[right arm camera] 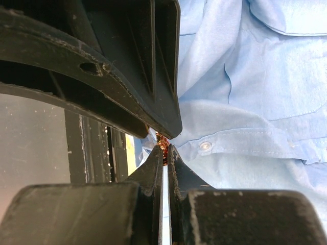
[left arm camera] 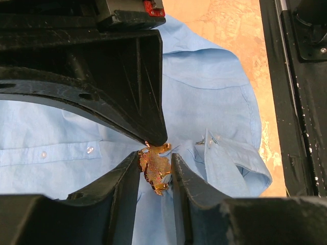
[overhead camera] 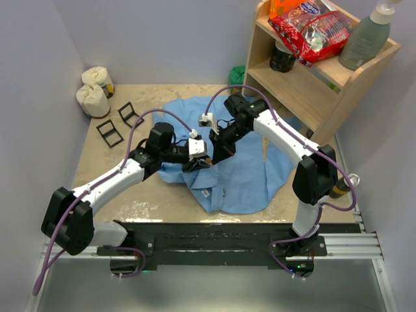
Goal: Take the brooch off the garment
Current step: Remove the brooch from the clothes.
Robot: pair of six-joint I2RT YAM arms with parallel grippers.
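The garment is a light-blue button-up shirt, rumpled on the tabletop in the middle. Both grippers meet over its left part. In the left wrist view the brooch, a small gold mesh piece, is held up above the garment between the fingers of my left gripper, touching both inner faces. My right gripper is shut on the brooch's upper edge, and its finger reaches down to the brooch from above. From overhead the left gripper and right gripper almost touch, and the brooch is mostly hidden.
A wooden shelf at the back right holds snack bags, a dark jar and a soap bottle. Two white sacks and two black frames lie at the back left. A green object sits behind the shirt. A black rail runs along the near edge.
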